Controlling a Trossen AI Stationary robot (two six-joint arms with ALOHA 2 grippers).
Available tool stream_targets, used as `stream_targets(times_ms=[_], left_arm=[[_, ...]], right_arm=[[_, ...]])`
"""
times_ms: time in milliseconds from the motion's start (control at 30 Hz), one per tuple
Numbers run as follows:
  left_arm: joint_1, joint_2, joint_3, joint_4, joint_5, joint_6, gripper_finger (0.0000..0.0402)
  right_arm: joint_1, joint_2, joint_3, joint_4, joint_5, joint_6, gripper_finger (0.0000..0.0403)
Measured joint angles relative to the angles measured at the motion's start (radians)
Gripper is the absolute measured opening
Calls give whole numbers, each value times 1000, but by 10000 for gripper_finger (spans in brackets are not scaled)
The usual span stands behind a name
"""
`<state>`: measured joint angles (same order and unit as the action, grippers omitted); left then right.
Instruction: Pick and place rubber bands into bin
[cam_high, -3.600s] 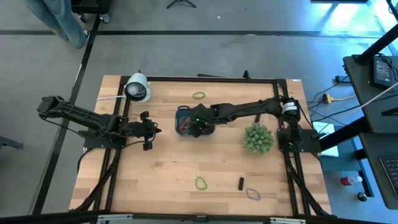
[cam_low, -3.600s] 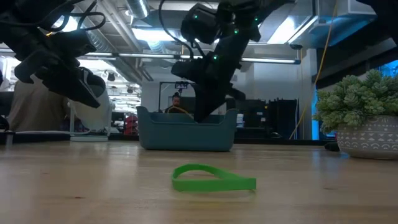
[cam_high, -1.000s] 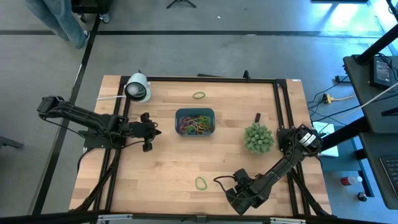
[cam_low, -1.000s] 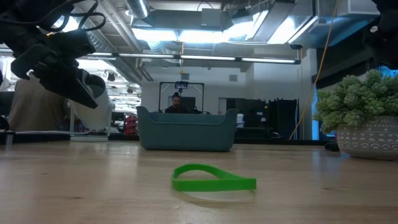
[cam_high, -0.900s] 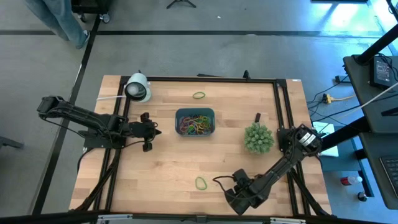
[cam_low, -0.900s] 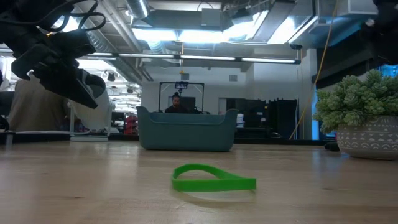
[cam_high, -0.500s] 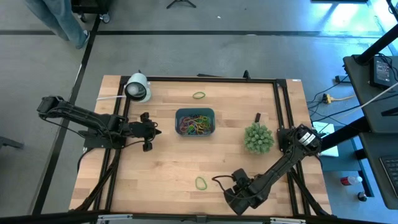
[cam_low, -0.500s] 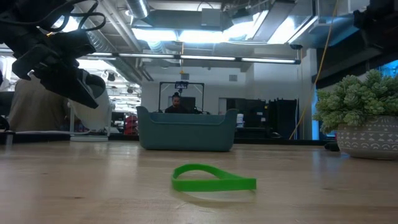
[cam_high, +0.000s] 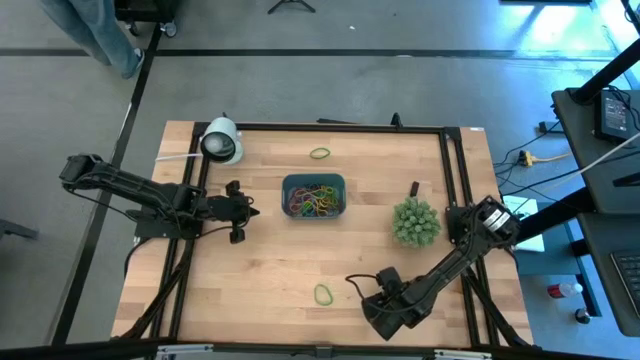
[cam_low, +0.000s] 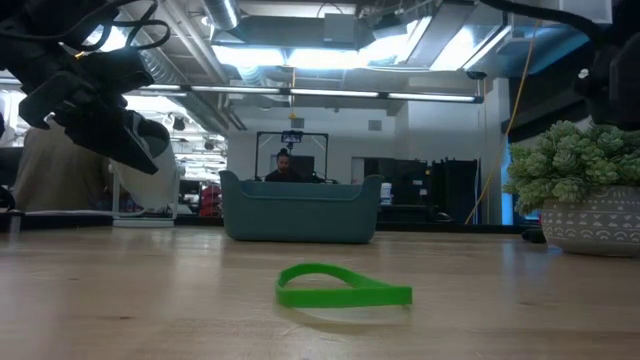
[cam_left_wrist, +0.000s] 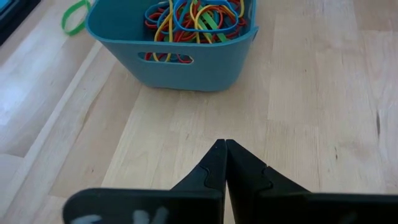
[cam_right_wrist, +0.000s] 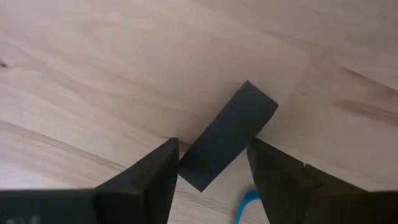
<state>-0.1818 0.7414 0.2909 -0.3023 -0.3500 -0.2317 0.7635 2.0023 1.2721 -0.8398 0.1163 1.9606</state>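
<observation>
with my right gripper spread wide around a black block, a blue rubber band peeks just beside one fingertip; my left gripper stays pinched together.

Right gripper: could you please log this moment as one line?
right gripper: open astride black block | left gripper: shut, left of bin | green rubber band: outside bin

Left hand closed, bin of rubber bands ahead, wooden table
</observation>
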Motion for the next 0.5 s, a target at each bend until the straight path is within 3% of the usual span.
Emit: stream_targets(times_ms=[100,267,500], left_arm=[[0,0,0,0,1,2,1],[0,0,0,0,1,10,3],[0,0,0,0,2,10,3]], right_arm=[[-16,2,7,-10,-14,-12,154],[-66,8,50,-37,-43,-149,26],[-196,14,234,-179,16,-414,26]])
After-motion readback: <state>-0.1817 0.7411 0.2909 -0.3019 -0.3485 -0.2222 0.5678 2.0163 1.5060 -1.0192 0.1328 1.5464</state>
